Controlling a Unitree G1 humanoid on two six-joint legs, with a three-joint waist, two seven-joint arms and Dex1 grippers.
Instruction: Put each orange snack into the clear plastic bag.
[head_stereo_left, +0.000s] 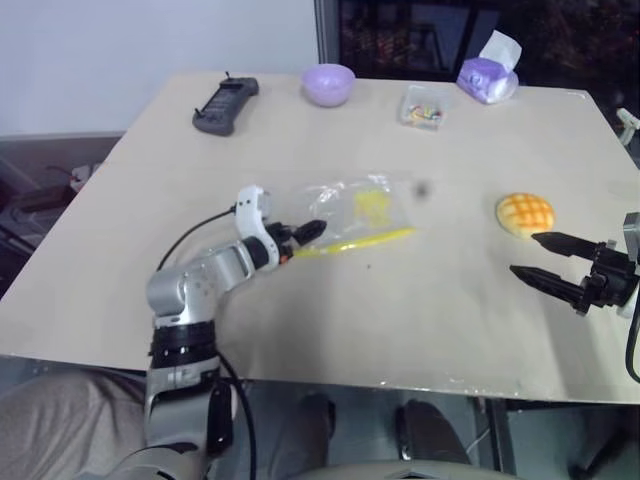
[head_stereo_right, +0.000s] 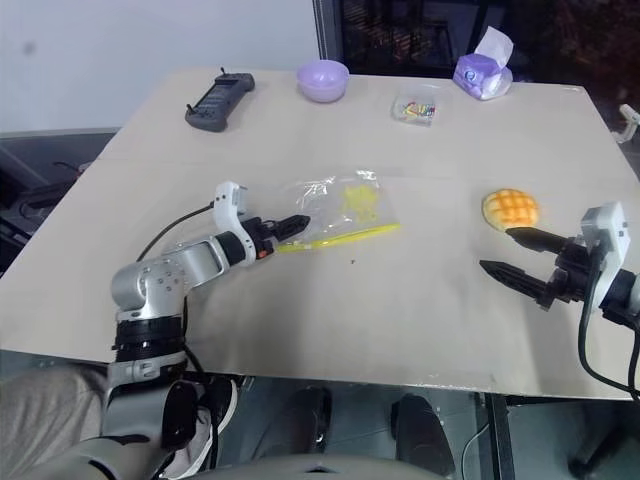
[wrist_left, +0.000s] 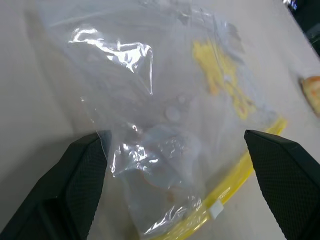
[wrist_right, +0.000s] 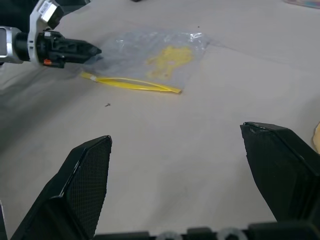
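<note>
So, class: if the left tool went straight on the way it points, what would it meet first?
Most likely the clear plastic bag: the left tool, open, already straddles its near corner.

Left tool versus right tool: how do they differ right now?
The left tool sits at the crinkly clear plastic bag, fingers either side of its corner; the right tool hangs short of the round golden-orange bun, touching nothing. Both are open and empty.

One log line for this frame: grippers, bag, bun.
left gripper: open, at bag corner | right gripper: open, empty, near bun | bun: on table, not bagged
</note>
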